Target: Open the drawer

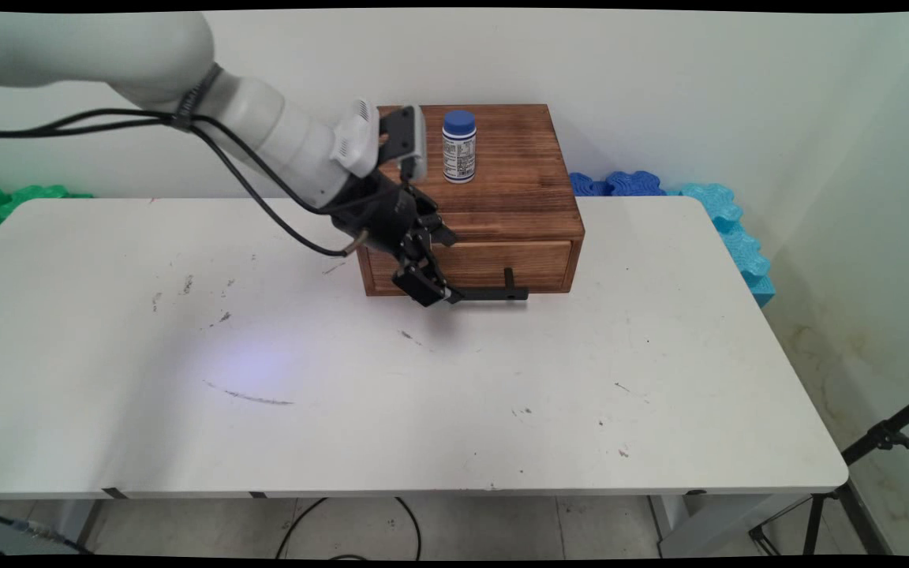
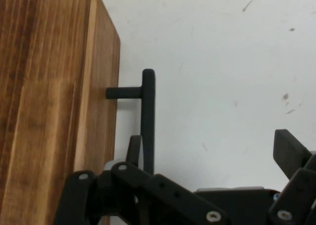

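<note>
The claw point(image 1: 429, 285) sits low in front of a wooden drawer box point(image 1: 502, 197), at the left end of the black bar handle point(image 1: 490, 293) that stands off the drawer front point(image 1: 474, 264) on short posts. In the hand view its fingers are spread wide: one finger point(image 2: 134, 151) lies in the narrow gap between handle and drawer front, the other point(image 2: 291, 153) stands well out over bare tabletop, so the bar runs between them without either clearly pressing on it. The drawer front lies flush with the box, with only a thin seam showing along its edge. The box stands at the far edge of the tabletop point(image 1: 344, 394), near the wall. On its top stands a small white bottle with a blue cap point(image 1: 459, 147), upright, well back from the front edge. Near and left of the box the tabletop spreads broad and bare but for scuff marks.
</note>
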`<action>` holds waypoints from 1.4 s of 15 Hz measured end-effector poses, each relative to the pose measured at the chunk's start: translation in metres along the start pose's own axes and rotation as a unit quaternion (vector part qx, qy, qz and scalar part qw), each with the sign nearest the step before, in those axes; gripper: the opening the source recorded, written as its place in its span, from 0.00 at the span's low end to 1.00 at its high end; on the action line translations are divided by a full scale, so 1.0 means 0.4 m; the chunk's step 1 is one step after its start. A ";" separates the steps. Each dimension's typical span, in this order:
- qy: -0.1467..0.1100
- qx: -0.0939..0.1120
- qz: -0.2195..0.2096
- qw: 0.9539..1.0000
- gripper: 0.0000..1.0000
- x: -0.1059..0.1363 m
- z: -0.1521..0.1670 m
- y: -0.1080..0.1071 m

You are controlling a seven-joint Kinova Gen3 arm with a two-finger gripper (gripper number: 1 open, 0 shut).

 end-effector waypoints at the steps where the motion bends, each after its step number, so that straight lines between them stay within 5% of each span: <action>1: -0.004 0.003 0.000 1.000 1.00 -0.002 0.014 -0.004; 10: -0.038 0.018 0.000 0.999 1.00 -0.046 0.128 -0.035; 21: -0.049 0.005 0.006 0.999 1.00 -0.077 0.222 -0.031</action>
